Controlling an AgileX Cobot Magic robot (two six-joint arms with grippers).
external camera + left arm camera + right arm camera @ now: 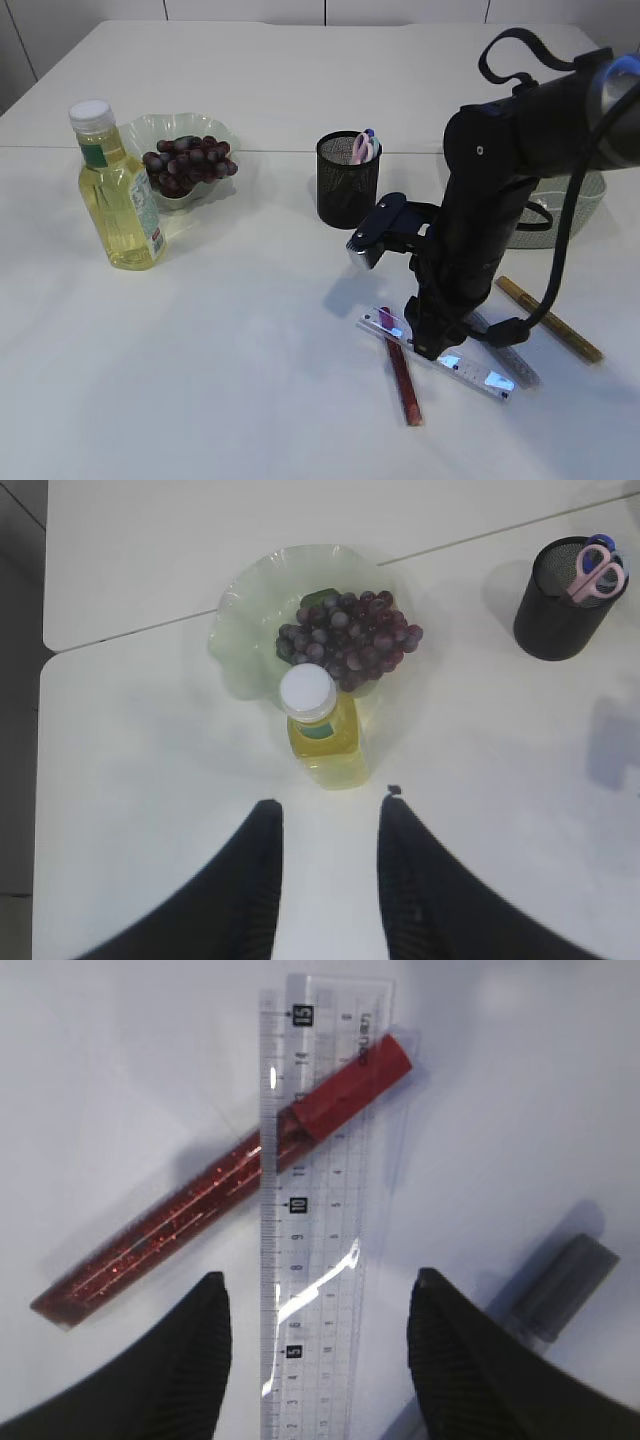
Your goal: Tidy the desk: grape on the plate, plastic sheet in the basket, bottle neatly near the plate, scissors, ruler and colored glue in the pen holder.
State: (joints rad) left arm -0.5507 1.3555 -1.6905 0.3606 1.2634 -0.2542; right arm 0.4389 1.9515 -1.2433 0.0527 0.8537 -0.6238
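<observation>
My right gripper is open and hangs low over the clear ruler, one finger on each side of it. A red glitter glue stick crosses the ruler. Beside them lie a grey glue stick and a gold one. My left gripper is open and empty, high above the yellow bottle. Next to the bottle, the grape bunch sits on the green plate. Pink scissors stand in the black mesh pen holder. I cannot make out the plastic sheet.
A pale mesh basket stands at the right, partly behind my right arm. The white table has a seam line running across it behind the plate. The left arm does not show in the exterior view.
</observation>
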